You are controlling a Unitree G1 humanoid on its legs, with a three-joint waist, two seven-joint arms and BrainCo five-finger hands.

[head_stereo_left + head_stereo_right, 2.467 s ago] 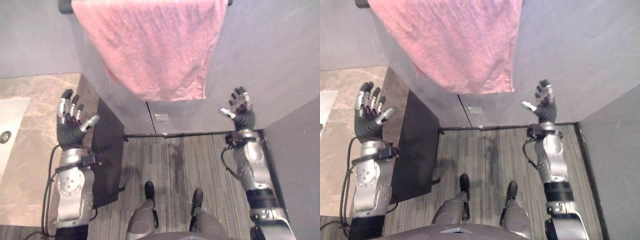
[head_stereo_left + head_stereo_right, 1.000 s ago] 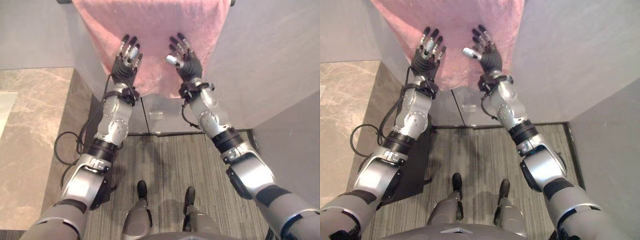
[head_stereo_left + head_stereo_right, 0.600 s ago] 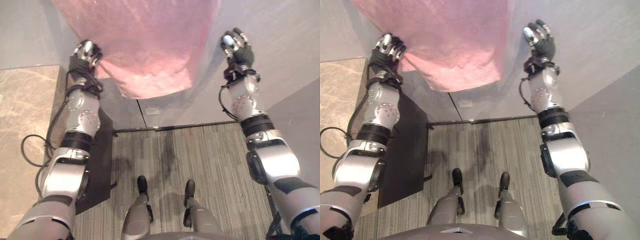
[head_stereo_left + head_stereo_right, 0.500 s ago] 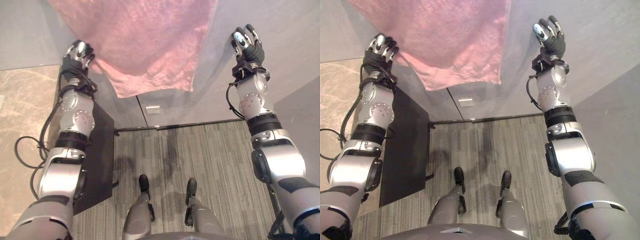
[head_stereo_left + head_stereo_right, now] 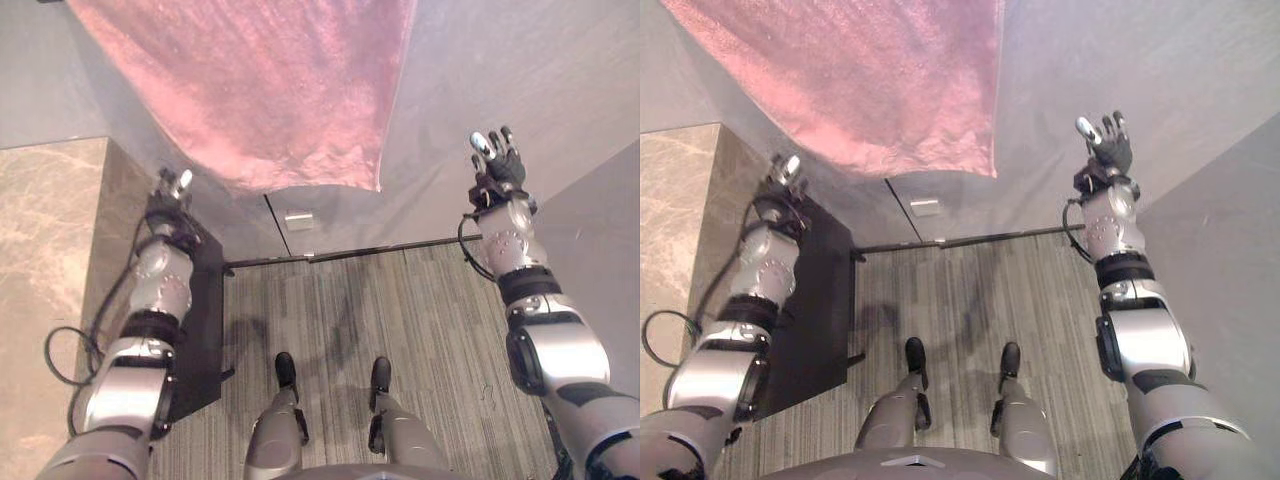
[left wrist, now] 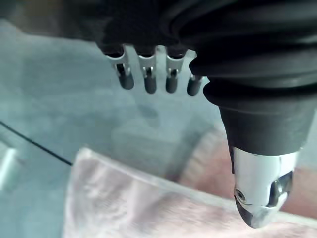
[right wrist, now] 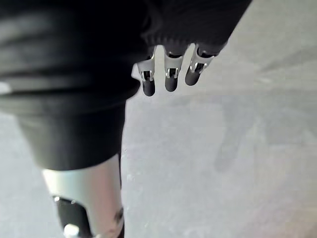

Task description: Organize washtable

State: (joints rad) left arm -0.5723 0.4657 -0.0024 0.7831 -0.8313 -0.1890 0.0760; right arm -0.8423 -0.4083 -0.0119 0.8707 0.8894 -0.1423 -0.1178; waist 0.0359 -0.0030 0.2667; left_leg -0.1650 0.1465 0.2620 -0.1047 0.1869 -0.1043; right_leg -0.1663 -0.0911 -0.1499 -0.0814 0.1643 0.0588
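A pink towel [image 5: 260,90] hangs down the grey wall from above, its lower edge loose. My left hand [image 5: 168,192] is raised below the towel's left corner, over the dark cabinet side [image 5: 203,320], apart from the cloth. In the left wrist view its fingers [image 6: 148,79] are relaxed and hold nothing, with the towel [image 6: 124,208] showing past them. My right hand [image 5: 497,158] is up by the bare wall to the right of the towel, fingers spread and empty. The right wrist view shows its fingers [image 7: 171,79] before plain grey wall.
A marble counter [image 5: 45,260] runs along the left. A small plate [image 5: 298,221] is fixed low on the wall under the towel. A grey wall [image 5: 600,260] closes in on the right. Striped grey floor [image 5: 400,310] lies below.
Both hands were flat on the towel a second ago, then swung out to its sides. They have now come down lower and away from the towel, which hangs free.
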